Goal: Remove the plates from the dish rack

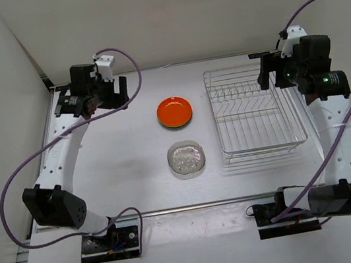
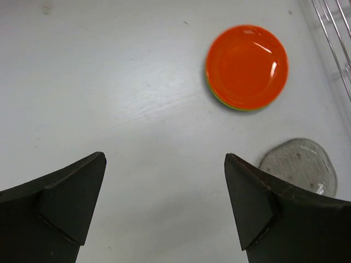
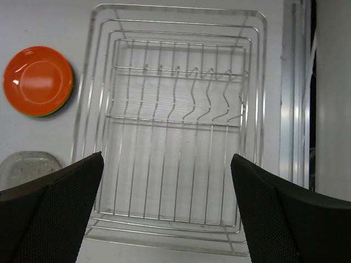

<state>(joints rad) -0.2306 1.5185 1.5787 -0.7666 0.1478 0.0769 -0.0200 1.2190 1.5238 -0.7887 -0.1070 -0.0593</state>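
Note:
The silver wire dish rack (image 1: 256,113) stands on the right of the table with no plates in it; it fills the right wrist view (image 3: 173,131). The orange plate (image 1: 174,111) lies on the table left of the rack, on top of a yellow-green plate whose rim shows (image 2: 219,98). It also shows in the right wrist view (image 3: 37,80). A clear plate (image 1: 186,158) lies nearer, also seen in the left wrist view (image 2: 300,164). The black plate is not visible. My left gripper (image 1: 104,96) is open and empty at the far left. My right gripper (image 1: 273,74) is open and empty above the rack's far right.
White walls enclose the table on the left and back. A metal rail (image 1: 194,206) runs along the near edge in front of the arm bases. Purple cables loop from both arms.

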